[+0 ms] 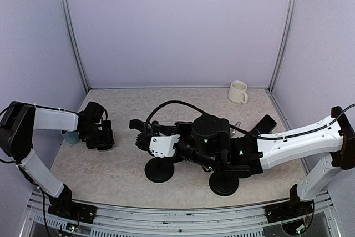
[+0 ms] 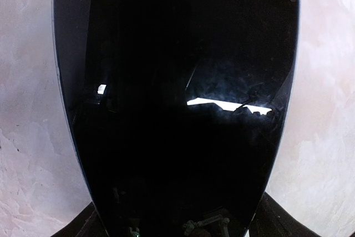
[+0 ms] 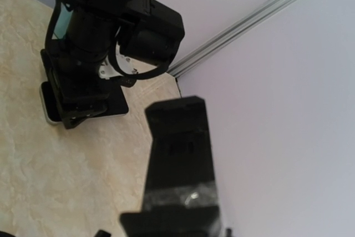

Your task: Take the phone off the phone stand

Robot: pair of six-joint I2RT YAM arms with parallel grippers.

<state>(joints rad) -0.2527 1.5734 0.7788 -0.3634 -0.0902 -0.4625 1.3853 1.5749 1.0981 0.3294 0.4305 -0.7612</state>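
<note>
- Top external view: nearest the arm bases, two black stands with round feet stand on the table [image 1: 111,178], the left stand [image 1: 159,171] and the right stand [image 1: 224,185], both under the right arm.
- Just beyond them the right gripper [image 1: 138,131] hangs over the middle of the table. Its wrist camera shows the black holder of the left stand, but I cannot tell whether that claw is spread or clenched.
- The phone [image 2: 177,137] lies flat on the table at the left, off both stands and well apart from them, its black screen filling the left wrist view.
- The left gripper [image 1: 102,139] sits right over the phone. Dark fingers [image 2: 83,227] flank its near end on both sides, but I cannot tell whether they clamp it or only straddle it.
- A small bluish object [image 1: 71,137] sits just beside the left arm.
- Farthest off, a pale mug [image 1: 238,91] stands upright near the back right corner.
</note>
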